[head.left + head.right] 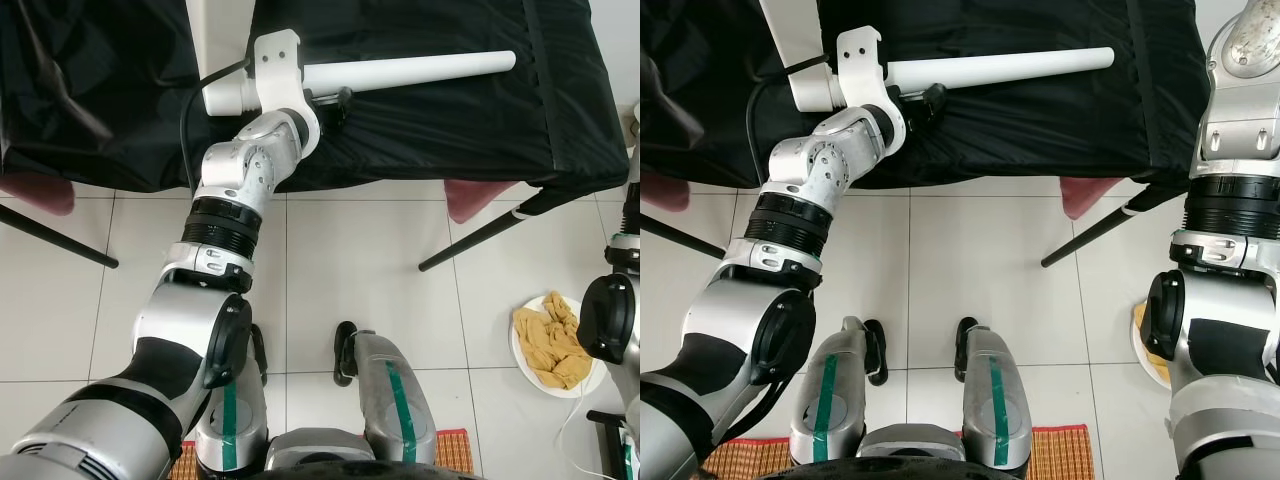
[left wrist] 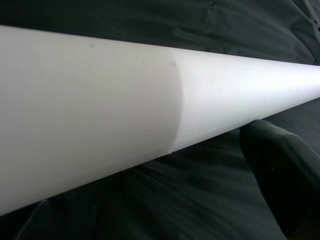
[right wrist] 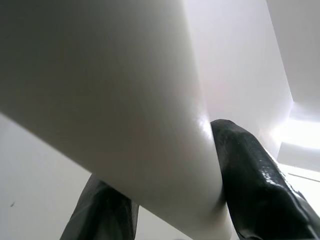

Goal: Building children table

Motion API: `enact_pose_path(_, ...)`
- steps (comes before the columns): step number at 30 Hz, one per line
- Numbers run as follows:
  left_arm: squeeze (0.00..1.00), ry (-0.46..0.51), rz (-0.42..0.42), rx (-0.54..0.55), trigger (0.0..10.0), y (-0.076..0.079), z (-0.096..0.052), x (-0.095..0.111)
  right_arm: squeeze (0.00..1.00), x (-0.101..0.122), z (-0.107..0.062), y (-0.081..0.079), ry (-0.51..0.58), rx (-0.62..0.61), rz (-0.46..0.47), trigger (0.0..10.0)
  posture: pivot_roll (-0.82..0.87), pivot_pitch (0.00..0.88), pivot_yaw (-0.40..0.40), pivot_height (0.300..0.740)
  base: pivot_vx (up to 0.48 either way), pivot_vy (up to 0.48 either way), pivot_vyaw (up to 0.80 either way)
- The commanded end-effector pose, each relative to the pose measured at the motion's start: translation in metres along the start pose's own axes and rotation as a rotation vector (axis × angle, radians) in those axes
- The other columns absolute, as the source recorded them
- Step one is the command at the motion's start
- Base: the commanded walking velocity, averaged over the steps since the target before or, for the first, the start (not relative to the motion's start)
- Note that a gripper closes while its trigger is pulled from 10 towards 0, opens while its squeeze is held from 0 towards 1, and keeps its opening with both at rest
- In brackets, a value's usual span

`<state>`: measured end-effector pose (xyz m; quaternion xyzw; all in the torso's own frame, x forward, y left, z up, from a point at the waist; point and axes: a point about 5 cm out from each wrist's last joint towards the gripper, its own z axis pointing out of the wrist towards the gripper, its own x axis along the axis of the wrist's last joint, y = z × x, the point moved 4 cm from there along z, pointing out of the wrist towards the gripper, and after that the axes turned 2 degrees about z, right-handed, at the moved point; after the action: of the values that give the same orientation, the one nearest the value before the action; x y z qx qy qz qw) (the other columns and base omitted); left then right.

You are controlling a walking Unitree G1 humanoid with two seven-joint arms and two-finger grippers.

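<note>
White leg: a long round table leg point(image 1: 420, 70) lies on the black cloth point(image 1: 450, 130) that covers the work surface in front of me.
Long axis: it runs across my view, nearly level, the far end rising slightly. The free, rounded end points to my right; the thicker end is at my left wrist.
Left claw: my left gripper point(image 1: 330, 105) reaches onto the cloth at the leg's thick end. In the wrist view one black finger point(image 2: 282, 175) sits against the underside of the leg; I judge the claw narrowly closed on it.
Right claw: my right gripper point(image 3: 165, 210) is raised at my right, both fingers pressed to either side of a second white leg point(image 3: 125, 100).
White panel: a flat white board point(image 1: 792, 35) lies just beside my left wrist, probably the tabletop.
Step in hand: gripping a leg at the tabletop.
Next move: shift it slightly on the cloth, together with the white panel.
</note>
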<state>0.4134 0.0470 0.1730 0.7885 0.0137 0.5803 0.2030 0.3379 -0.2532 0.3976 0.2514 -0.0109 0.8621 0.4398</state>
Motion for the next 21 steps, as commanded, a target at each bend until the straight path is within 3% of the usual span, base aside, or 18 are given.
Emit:
enact_pose_path(1,0.00,0.101,-0.015,0.433,10.0,-0.095,-0.019,0.019,0.00,-0.014,0.010,0.036,-0.078,-0.152,0.076,0.0,0.07,0.159,0.020,0.740,0.000,0.000,0.00)
enact_pose_path(2,0.00,0.120,-0.027,0.452,10.0,-0.099,-0.021,0.022,0.00,-0.014,0.010,0.035,-0.080,-0.150,0.079,0.0,0.07,0.159,0.020,0.740,0.000,0.000,0.00)
enact_pose_path(3,1.00,0.155,-0.032,0.489,10.0,-0.104,-0.024,0.030,0.00,-0.014,0.010,0.034,-0.082,-0.146,0.084,0.0,0.07,0.158,0.019,0.740,0.000,0.000,0.00)
enact_pose_path(10,1.00,0.261,-0.070,0.552,10.0,-0.111,-0.032,0.051,0.00,-0.015,0.008,0.028,-0.097,-0.117,0.111,0.0,0.07,0.155,0.019,0.740,0.000,0.000,0.00)
enact_pose_path(11,0.22,0.288,-0.090,0.561,10.0,-0.111,-0.034,0.055,0.00,-0.016,0.008,0.024,-0.105,-0.099,0.122,0.0,0.07,0.153,0.019,0.740,0.000,0.000,0.00)
enact_pose_path(12,0.22,0.288,-0.090,0.561,10.0,-0.111,-0.034,0.055,0.00,-0.016,0.008,0.024,-0.105,-0.099,0.122,0.0,0.07,0.153,0.019,0.740,0.000,0.000,0.00)
enact_pose_path(13,0.00,0.310,-0.114,0.566,10.0,-0.110,-0.036,0.057,0.00,-0.017,0.007,0.019,-0.114,-0.073,0.135,0.0,0.07,0.150,0.019,0.740,0.000,0.000,0.00)
enact_pose_path(17,0.00,0.340,-0.112,0.548,10.0,-0.104,-0.037,0.062,0.00,-0.022,0.005,0.010,-0.154,-0.022,0.168,0.0,0.07,0.146,0.020,0.740,0.000,0.000,0.00)
enact_pose_path(21,0.00,0.357,-0.019,0.487,10.0,-0.095,-0.035,0.074,0.00,-0.038,0.002,-0.001,-0.264,0.030,0.252,0.0,0.07,0.140,0.021,0.740,0.000,0.000,0.00)
